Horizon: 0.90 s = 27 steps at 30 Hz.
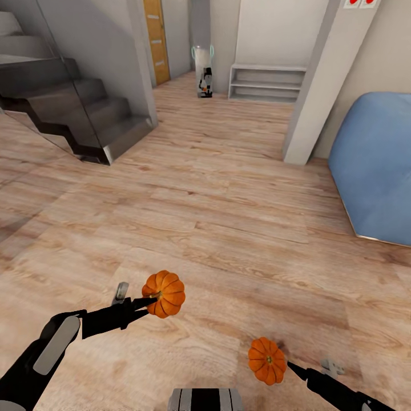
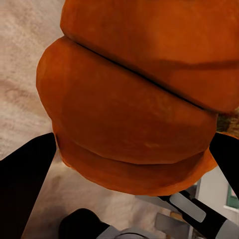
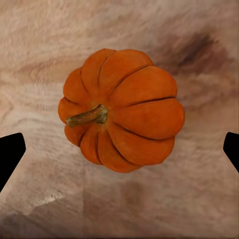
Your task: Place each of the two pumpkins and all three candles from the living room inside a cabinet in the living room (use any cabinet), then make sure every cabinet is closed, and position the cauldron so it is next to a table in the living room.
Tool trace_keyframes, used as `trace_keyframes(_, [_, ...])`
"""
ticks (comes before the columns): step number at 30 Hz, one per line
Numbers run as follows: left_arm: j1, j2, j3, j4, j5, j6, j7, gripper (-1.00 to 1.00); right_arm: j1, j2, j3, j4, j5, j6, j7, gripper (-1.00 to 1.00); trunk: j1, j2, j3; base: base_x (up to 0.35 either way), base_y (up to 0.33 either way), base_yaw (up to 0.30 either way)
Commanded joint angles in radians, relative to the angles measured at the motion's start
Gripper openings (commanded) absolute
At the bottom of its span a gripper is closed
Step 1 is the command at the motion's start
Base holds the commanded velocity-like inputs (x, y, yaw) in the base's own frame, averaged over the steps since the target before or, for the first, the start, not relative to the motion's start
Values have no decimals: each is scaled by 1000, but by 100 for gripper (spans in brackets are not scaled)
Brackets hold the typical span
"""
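Head view shows both arms reaching forward over a wooden floor [image 1: 228, 188], each with a pumpkin at its tip. The left gripper [image 1: 149, 301] has its fingers clamped on the left pumpkin [image 1: 164, 294], carried clear of the boards; in the left wrist view that pumpkin [image 2: 134, 104] sits right against the lens, with the dark fingers [image 2: 25, 179] hard against its flanks on either side.

The right pumpkin [image 1: 267, 360] lies at the end of the right gripper [image 1: 285, 365]. In the right wrist view it [image 3: 122, 112] is seen from above, stem toward one side, a soft shadow beside it on the boards, and the fingers [image 3: 10, 154] stand wide apart with clear floor between each tip and the fruit. So that pumpkin looks to be resting on the floor, not held, though from the head view alone contact is hard to judge.

Ahead are a staircase [image 1: 85, 114], a pale pillar [image 1: 319, 85], a low white shelf [image 1: 265, 83] by the far wall, and a blue cushion-like shape [image 1: 374, 165] to the right. No cabinet, candles or cauldron appear.

As a judgement, the step in hand is gathering the pumpkins: one secured, the second lined up for a grasp. The next move calls for lowering the right gripper so its fingers straddle the ribs, closing on it, then turning the base to find the cabinet.
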Motion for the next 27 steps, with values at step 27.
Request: trace_keyframes(27, [-1,1,0,0,3,4,-3,-100,0,0,-15,1,-23,-17,179,100,6,-3,-51,0,0,0])
